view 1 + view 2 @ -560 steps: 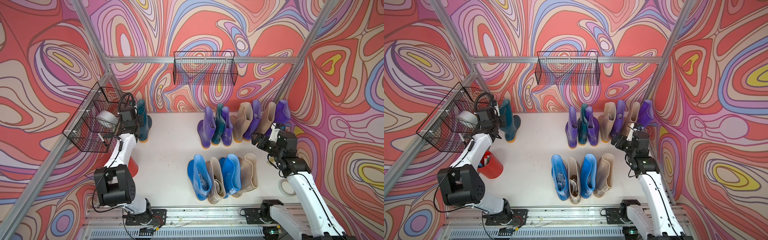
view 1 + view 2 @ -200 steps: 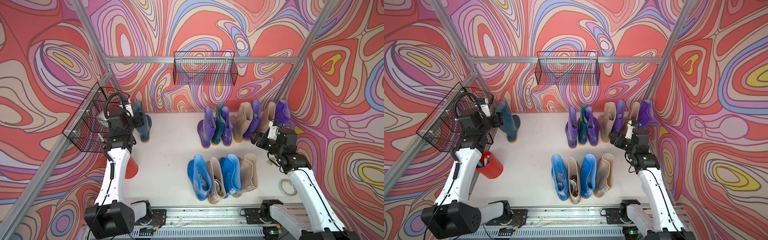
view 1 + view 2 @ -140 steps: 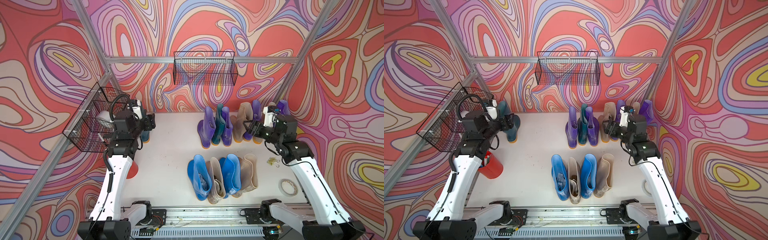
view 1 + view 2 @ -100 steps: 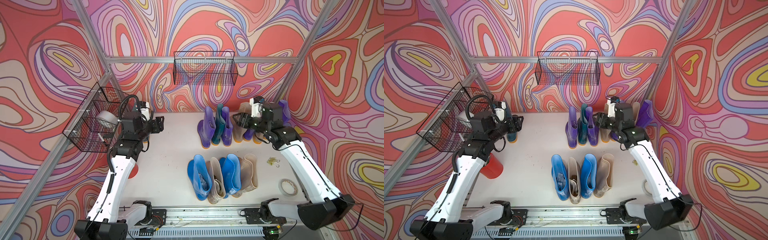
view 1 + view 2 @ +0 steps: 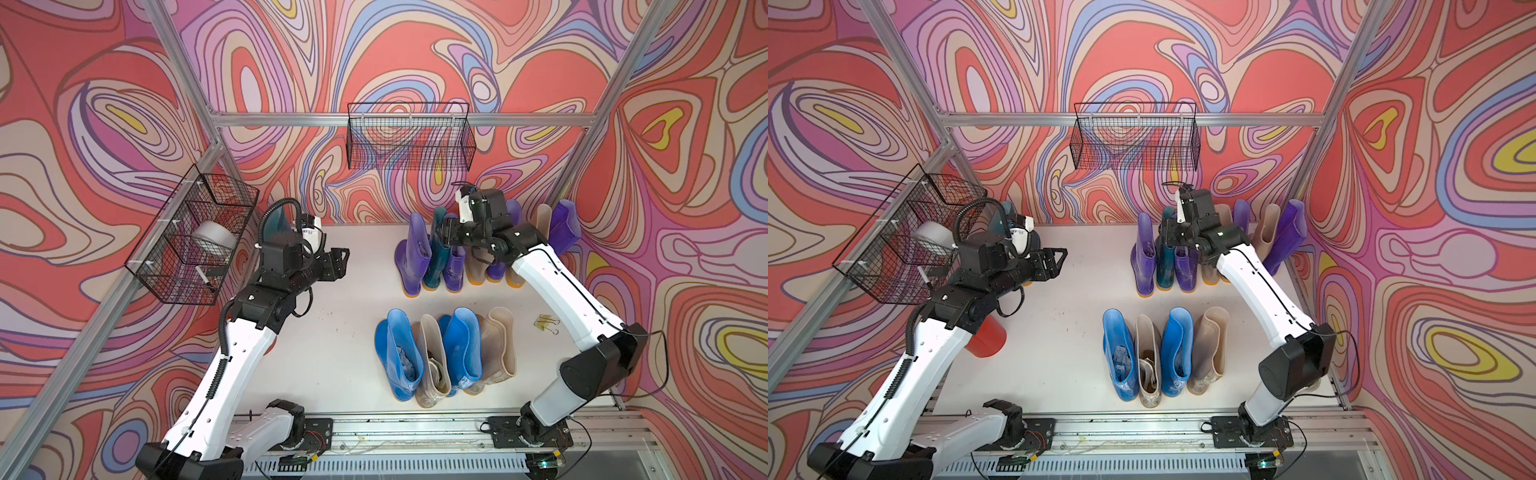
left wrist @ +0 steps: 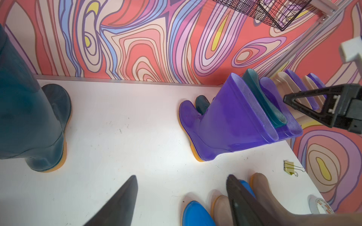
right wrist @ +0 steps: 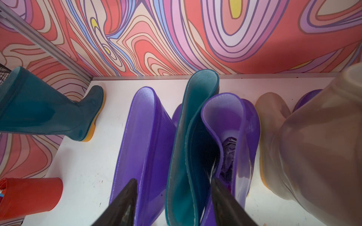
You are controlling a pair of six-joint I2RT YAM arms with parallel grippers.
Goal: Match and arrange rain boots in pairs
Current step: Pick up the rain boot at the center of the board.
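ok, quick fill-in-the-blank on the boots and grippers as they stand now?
1. The teal boot in the back row stands between two ___ boots.
2. The front row alternates blue boots with ___ ones.
3. The left gripper is open and holds ___.
4. The right gripper reaches into the ___ row of boots.
Missing words: purple; beige; nothing; back.

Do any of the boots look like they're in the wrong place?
Yes. One dark teal boot is squeezed between two purple boots in the back row, while the other teal boot stands alone near the far left corner. The front row is mixed too: blue, beige, blue, beige.
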